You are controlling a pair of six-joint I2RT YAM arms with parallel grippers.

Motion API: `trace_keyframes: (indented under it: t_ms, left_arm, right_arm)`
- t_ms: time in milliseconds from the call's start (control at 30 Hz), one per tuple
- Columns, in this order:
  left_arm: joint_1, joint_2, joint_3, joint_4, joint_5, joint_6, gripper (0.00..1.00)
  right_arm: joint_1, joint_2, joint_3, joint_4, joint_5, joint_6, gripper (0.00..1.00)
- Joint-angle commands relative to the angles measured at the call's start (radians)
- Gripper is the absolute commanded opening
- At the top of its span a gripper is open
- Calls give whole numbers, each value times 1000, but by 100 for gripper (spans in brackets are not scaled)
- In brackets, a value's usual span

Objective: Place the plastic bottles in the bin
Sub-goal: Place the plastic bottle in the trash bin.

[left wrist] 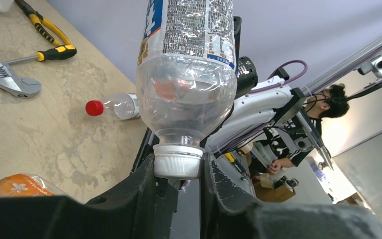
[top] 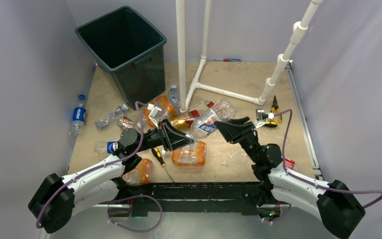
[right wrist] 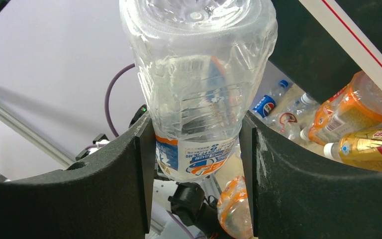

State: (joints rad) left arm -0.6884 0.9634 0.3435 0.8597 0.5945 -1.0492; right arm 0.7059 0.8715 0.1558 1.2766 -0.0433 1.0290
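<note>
**Held Bottle Pinned Between Both Arms, Bin Off Far Left**

Found the held bottle [top: 206, 123] between the two grippers near mid-table, seemingly lifted clear of the worn tan table [top: 238, 84]. Saw the right gripper [right wrist: 196, 149] clamped across the labelled body, fingers part-way apart and pressed to both sides. Saw the left gripper [left wrist: 177, 167] set narrow on the white cap [left wrist: 177, 160], one finger touching each side. Read the long axis as slanting in the top view: cap toward the left arm, base away toward the far right. Located the bin [top: 134, 53] at the far left corner, upright and open; judged the left arm the nearer carrier, and a release by the right the next need. Reckoned a cap-only grip liable to let the body droop or twist. Noted other bottles [top: 189, 153] strewn just beside the grippers, a screwdriver [top: 160, 160], pliers [top: 275, 105], a white pipe frame [top: 181, 55], plain grey walls.
</note>
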Motion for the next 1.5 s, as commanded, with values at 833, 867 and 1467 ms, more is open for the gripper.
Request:
trace_keyframes:
  t_ms: [833, 867, 1467]
  left_arm:
    - [-27, -88, 775, -1439, -177, 1097, 0]
    - [-32, -86, 791, -1456, -159, 1103, 0]
    - [-36, -50, 884, -1570, 59, 956, 0]
  right_arm:
    - [4, -316, 839, -1448, -29, -814, 99]
    - [4, -290, 862, -1463, -46, -830, 99]
    - [4, 56, 1135, -1527, -415, -1082, 97]
